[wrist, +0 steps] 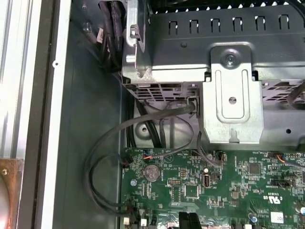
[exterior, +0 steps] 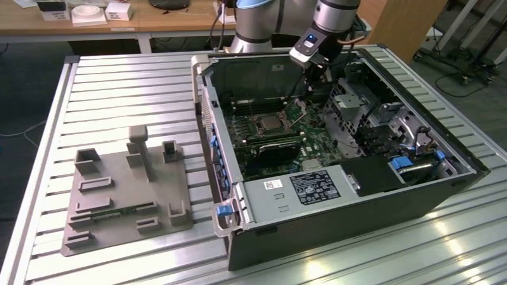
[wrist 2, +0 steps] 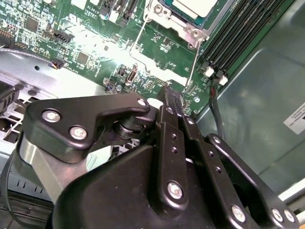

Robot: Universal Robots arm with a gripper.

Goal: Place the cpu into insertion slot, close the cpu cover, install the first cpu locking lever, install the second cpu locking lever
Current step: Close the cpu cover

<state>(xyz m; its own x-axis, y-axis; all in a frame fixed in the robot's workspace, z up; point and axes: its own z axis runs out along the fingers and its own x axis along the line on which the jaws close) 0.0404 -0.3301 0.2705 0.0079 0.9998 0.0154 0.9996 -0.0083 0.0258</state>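
One computer case [exterior: 333, 222] on slatted metal table [exterior: 127, 89]; wooden desk [exterior: 158, 21] behind; jaws closed, empty

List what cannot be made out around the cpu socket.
cpu: second wrist view, cut off by the picture edge.
cpu cover: exterior view, too small to tell if closed.
locking lever: second wrist view, the gripper tip hides whether they touch.

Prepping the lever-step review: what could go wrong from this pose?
1. The black tool sits close to the thin wire locking lever; a skewed push could bend it or slip onto the green circuit board.
2. Loose black cables lie beside the board and might snag the tool.
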